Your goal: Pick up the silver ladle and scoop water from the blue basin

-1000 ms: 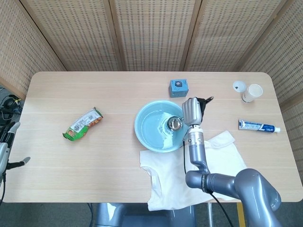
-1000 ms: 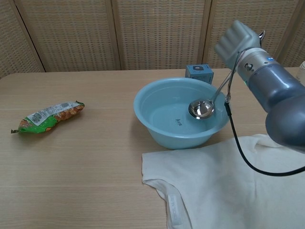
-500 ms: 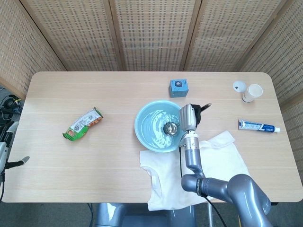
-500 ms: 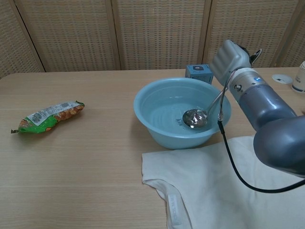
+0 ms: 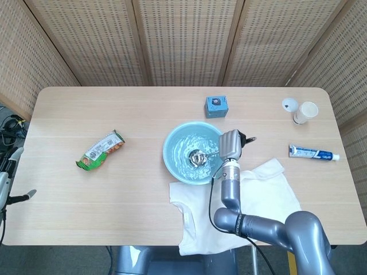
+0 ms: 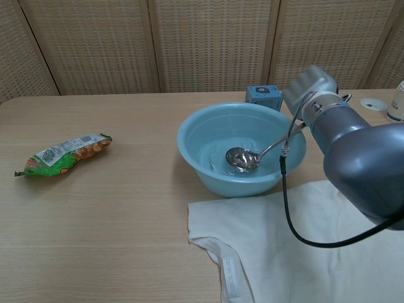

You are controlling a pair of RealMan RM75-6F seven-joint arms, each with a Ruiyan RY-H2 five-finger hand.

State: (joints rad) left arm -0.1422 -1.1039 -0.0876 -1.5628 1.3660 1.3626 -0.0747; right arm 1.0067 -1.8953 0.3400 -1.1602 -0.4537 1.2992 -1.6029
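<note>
Right hand (image 6: 310,87) wrapped tight round the handle of the silver ladle (image 6: 243,159), fingers closed on it, bowl sitting down in the water of the blue basin (image 6: 197,148) mid-counter. Left hand (image 5: 14,157) barely peeking in at the counter edge, can't tell its fingers. For a clean scoop: probably sink the bowl fully, level it, then lift slow and straight, clear of the rim and the white shirt (image 6: 297,252)

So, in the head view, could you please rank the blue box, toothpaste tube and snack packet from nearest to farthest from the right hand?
From the right hand:
1. Blue box, just behind it.
2. Toothpaste tube, off to its right.
3. Snack packet, far across the table on the left.
</note>
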